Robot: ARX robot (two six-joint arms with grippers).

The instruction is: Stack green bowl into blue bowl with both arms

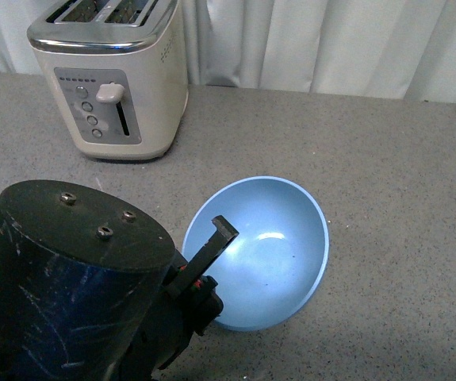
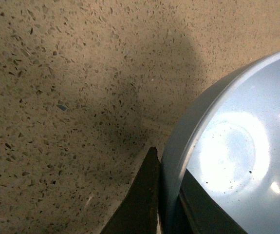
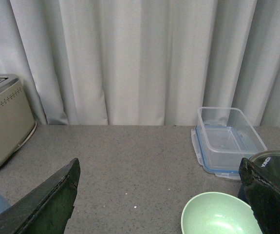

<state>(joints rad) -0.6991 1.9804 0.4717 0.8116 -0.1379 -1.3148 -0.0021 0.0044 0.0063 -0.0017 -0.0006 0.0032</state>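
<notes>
Green bowl (image 3: 217,215) sits just ahead of your right gripper (image 3: 159,168), jaws wide apart, so that arm's nearer; left gripper (image 1: 212,250) is clamped on the blue bowl's (image 1: 271,254) near-left rim.

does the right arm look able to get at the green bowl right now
Probably yes: the right gripper is open and the green bowl lies close ahead on bare counter, nothing between. The clear container sits behind it, out of the way.

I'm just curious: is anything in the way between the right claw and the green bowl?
Nothing visible does. The green bowl lies just ahead of the open right gripper; the clear container sits beyond it.
</notes>
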